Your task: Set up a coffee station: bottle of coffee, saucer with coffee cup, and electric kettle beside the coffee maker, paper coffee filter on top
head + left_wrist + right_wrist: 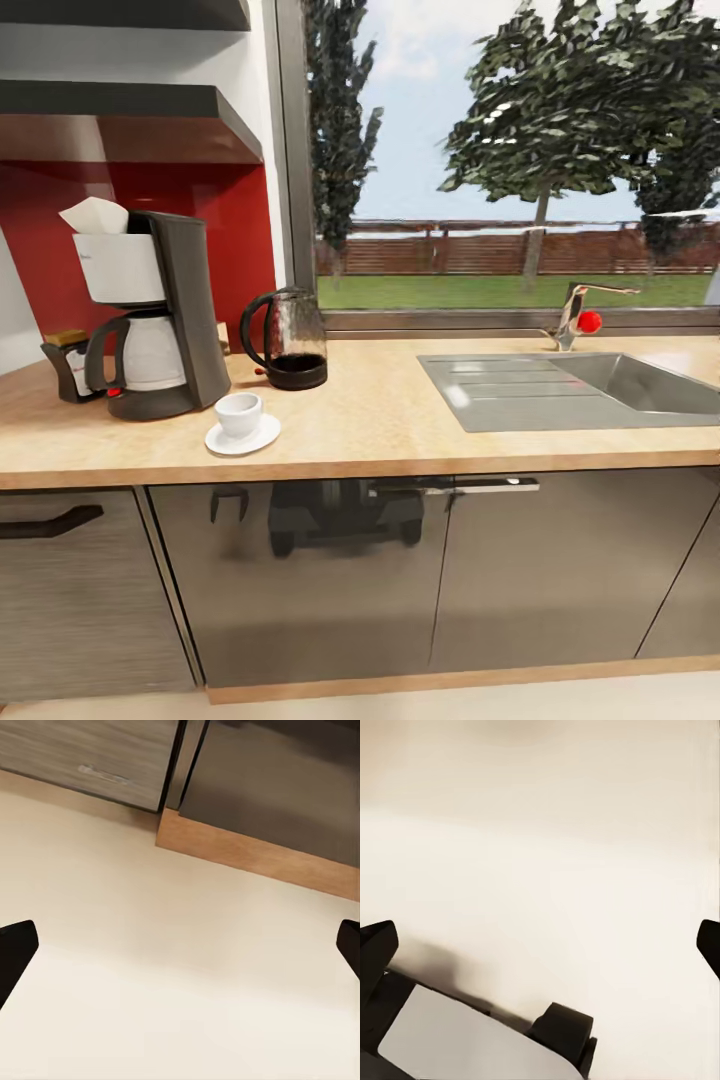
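Countertop (380, 420) status, head view: coffee maker (150, 315) stands at the left end against the red backsplash, white carafe seated in it. Paper coffee filter (96, 215) sits on top of the machine, white, folded, peaking to a corner. Electric kettle (287, 340), clear body with dark base and handle, stands just right of the machine, near the window. Saucer (243, 436) lies in front of the kettle, just beside the machine's base; white coffee cup (239, 413) upright on it. Bottle of coffee (68, 366), dark with a tan lid and a label, sits on the counter touching or nearly touching the machine's left side, partly hidden by the carafe handle.

Judgement: all five placements appear met; nothing obvious left except confirming the bottle's spot.

Left gripper (180, 952): fingertips at opposite frame edges, spread wide, nothing between, pointing at pale floor (150, 967) near the cabinet (90, 757) base. Right gripper (540, 952): likewise spread wide, empty, over floor.
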